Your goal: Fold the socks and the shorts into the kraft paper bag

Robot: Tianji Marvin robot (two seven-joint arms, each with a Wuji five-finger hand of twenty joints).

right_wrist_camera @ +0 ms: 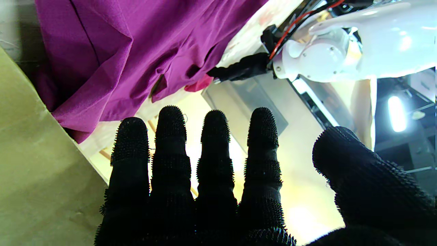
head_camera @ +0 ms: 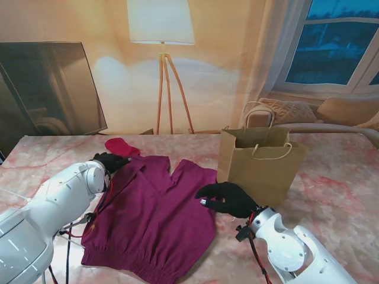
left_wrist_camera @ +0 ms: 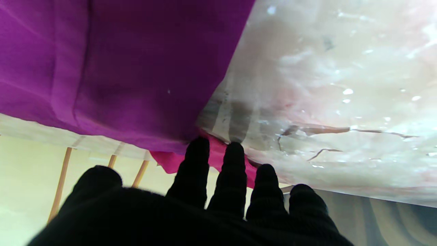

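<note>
Lower centre of the frame: magenta shorts [head_camera: 155,219] lie flat on the bench [head_camera: 340,189]. My right robot hand [head_camera: 228,198] hovers fingers apart; left robot hand [head_camera: 110,161] apart by the red sock [head_camera: 122,146]. Kraft paper bag [head_camera: 260,163] stands centre right. I should pinch hems evenly.

Backdrop wall [head_camera: 225,65] warm beige, lit softly. Floor lamp [head_camera: 161,23] at upper centre: white shade, wooden tripod legs. Dark flat screen [head_camera: 47,89] leaning at upper left. Window [head_camera: 337,41] at upper right, white frame, blue dusk outside. Sofa [head_camera: 331,115] beneath it at right, cream, with a knitted cushion [head_camera: 290,109]. Table [head_camera: 343,183] across the lower frame: pink-white marble pattern with reddish veins.
</note>
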